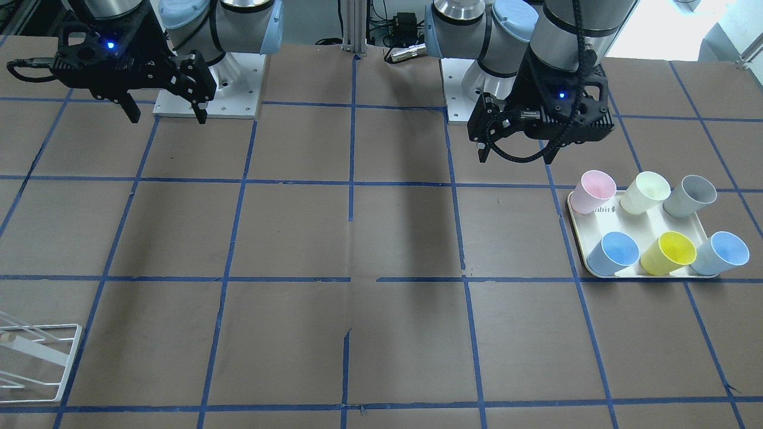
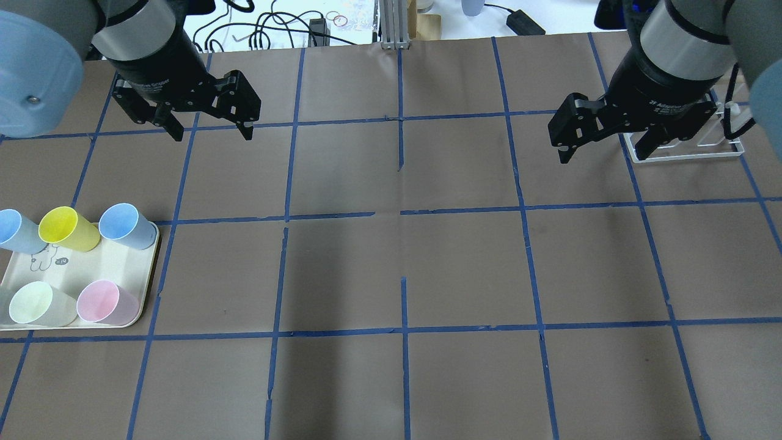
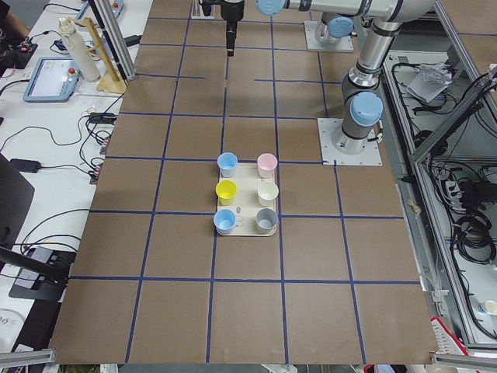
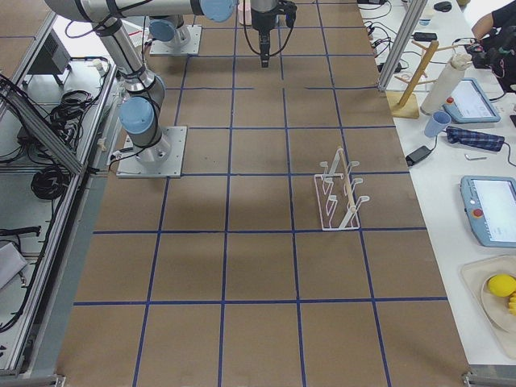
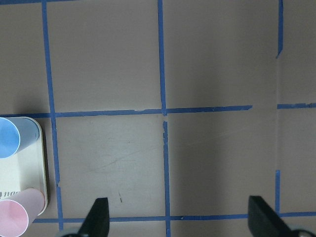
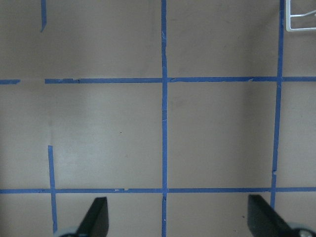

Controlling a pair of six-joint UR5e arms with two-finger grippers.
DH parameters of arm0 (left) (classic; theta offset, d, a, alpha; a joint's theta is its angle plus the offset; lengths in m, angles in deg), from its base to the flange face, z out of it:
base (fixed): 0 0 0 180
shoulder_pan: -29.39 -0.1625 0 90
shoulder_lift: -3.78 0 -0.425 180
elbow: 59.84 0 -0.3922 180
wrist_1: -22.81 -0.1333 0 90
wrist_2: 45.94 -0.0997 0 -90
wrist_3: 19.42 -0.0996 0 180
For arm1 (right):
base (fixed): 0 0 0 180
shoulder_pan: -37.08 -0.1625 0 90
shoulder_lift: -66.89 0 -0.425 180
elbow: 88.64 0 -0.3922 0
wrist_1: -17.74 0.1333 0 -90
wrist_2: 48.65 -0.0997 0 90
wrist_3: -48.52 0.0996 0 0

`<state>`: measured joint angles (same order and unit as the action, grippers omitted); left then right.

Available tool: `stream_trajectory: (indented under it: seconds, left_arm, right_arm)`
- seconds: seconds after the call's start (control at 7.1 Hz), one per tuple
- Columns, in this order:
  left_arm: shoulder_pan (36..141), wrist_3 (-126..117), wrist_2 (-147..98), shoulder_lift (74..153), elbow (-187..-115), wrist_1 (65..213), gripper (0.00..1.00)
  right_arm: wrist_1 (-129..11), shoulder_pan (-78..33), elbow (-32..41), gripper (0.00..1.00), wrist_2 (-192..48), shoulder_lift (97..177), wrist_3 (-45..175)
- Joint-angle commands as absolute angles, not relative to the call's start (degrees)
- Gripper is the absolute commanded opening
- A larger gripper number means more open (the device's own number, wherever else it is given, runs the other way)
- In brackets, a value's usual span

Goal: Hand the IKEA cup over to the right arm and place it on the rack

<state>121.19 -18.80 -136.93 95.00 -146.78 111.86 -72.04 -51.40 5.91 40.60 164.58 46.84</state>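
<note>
The bright yellow IKEA cup (image 1: 669, 253) stands in the tray (image 1: 575, 226) between two blue cups; it also shows in the overhead view (image 2: 67, 229) and the exterior left view (image 3: 226, 189). My left gripper (image 2: 211, 127) is open and empty, hovering above the table beyond the tray (image 2: 104, 263), apart from the cups; it shows in the front view (image 1: 515, 159) and its wrist view (image 5: 180, 219). My right gripper (image 2: 602, 156) is open and empty, hovering high above the table, away from the white wire rack (image 2: 727, 148); it also shows in the front view (image 1: 168, 118). The rack (image 4: 340, 193) holds nothing.
The tray also holds a pink cup (image 1: 594, 190), a pale cream cup (image 1: 645, 192), a grey cup (image 1: 690, 195) and two blue cups (image 1: 614, 253). Brown table with blue tape grid (image 2: 400, 214). A corner of the rack shows in the right wrist view (image 6: 301, 17).
</note>
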Motion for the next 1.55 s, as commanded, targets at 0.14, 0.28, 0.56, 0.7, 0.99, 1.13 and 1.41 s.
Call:
stream_trajectory:
  seconds: [0.14, 0.28, 0.56, 0.7, 0.99, 1.13, 1.41]
  left_arm:
    - [120.70, -19.06, -137.17, 94.84, -146.67, 112.98, 1.00]
    - [120.71, -19.16, -136.91, 94.49, -146.76, 112.98, 1.00]
    - [120.18, -19.94, -137.26, 93.44, -146.76, 115.51, 1.00]
    - [117.66, -25.25, -137.00, 93.26, -146.59, 116.23, 1.00]
    - [103.20, -39.73, -136.56, 95.44, -146.85, 116.15, 1.00]
    - [98.95, -48.77, -136.65, 96.50, -147.72, 113.62, 1.00]
    - [89.21, -60.51, -136.47, 101.58, -150.53, 104.34, 1.00]
  right_arm:
    - [-72.09, -51.34, 5.93, 1.00, 39.24, 164.28, 46.50]
    - [-71.91, -51.34, 6.11, 1.00, 38.89, 164.36, 46.50]
    - [-71.39, -51.25, 6.20, 1.00, 38.98, 164.37, 46.50]
    - [-71.47, -51.25, 6.20, 1.00, 38.80, 164.37, 46.50]
    - [-71.65, -51.42, 6.20, 1.00, 38.45, 164.63, 46.85]
    - [-71.65, -51.42, 6.11, 1.00, 34.62, 164.37, 46.85]
    - [-71.73, -50.99, 6.46, 1.00, 31.51, 164.54, 47.12]
